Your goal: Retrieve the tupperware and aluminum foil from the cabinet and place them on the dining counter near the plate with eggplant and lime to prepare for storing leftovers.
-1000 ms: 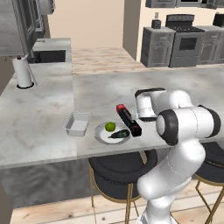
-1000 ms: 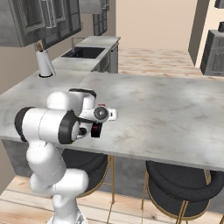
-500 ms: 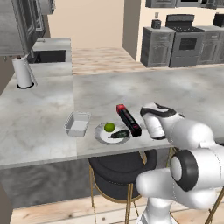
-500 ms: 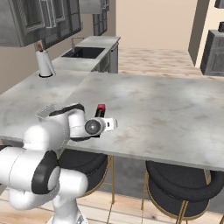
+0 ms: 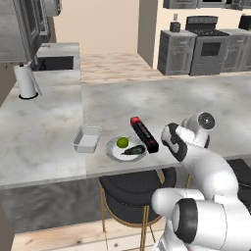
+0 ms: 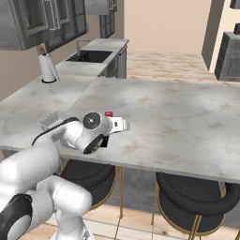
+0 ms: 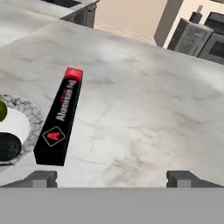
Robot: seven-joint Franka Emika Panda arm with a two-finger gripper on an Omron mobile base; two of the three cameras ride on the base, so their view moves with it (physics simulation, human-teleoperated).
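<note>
**Foil box and container beside the plate, jaws wide**

At centre-left of the left base view we see the translucent pale plastic tupperware (image 5: 87, 138) on the light grey marbled dining counter (image 5: 59, 122). Just right sits the round white-grey plate (image 5: 114, 149), carrying the green lime (image 5: 122, 142) and dark eggplant (image 5: 133, 150). The long black red-ended aluminum foil box (image 5: 143, 134) lies against the plate's right side. In the hand view our gripper (image 7: 111, 178) stands spread wide, holding nothing.

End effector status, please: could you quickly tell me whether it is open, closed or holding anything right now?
End effector: open, holding nothing; the aluminum foil lies free on the dining counter.
</note>
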